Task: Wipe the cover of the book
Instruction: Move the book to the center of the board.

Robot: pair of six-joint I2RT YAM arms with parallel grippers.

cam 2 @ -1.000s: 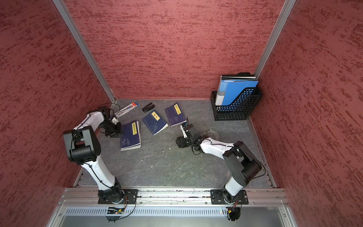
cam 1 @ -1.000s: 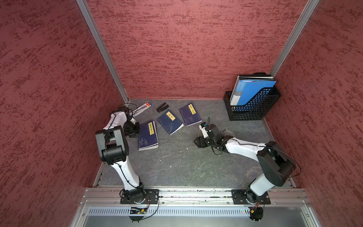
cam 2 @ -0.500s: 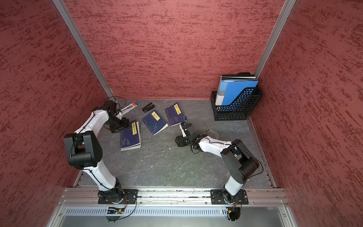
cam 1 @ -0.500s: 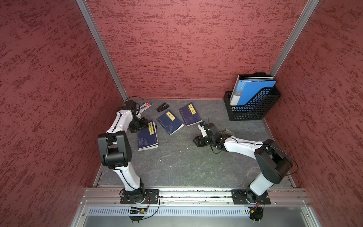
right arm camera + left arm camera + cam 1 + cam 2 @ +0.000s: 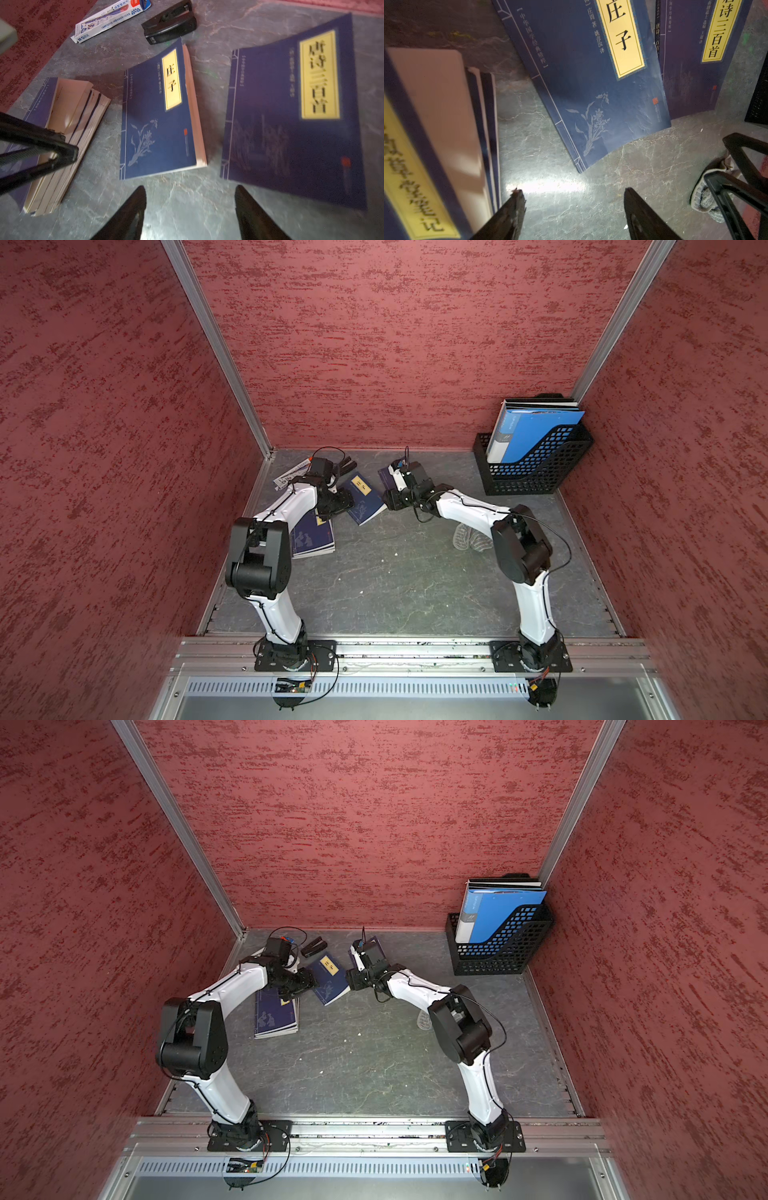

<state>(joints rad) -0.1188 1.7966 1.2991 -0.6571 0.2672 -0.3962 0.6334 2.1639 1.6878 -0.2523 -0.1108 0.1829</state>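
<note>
Three dark blue books with yellow title labels lie at the back of the table. The middle book (image 5: 365, 497) (image 5: 330, 979) (image 5: 591, 83) (image 5: 158, 124) lies between my two grippers. My left gripper (image 5: 336, 506) (image 5: 307, 984) (image 5: 573, 195) is open and empty, just off that book's left edge, beside a stack of books (image 5: 313, 537) (image 5: 436, 124) (image 5: 68, 124). My right gripper (image 5: 390, 502) (image 5: 353, 982) (image 5: 190, 191) is open and empty at the book's right, next to the purple-blue book (image 5: 691, 72) (image 5: 291, 124). A grey striped cloth (image 5: 469, 537) (image 5: 704, 195) lies loose on the table under my right forearm.
A black stapler (image 5: 347, 466) (image 5: 170, 22) and a white pen box (image 5: 291, 477) (image 5: 110, 20) lie in the back left corner. A black mesh file holder (image 5: 536, 464) (image 5: 498, 952) with blue folders stands at the back right. Red walls close in three sides.
My left gripper swung right from the far side of the stack to the middle book and opened. My right gripper moved back and left toward the books, away from the cloth.
</note>
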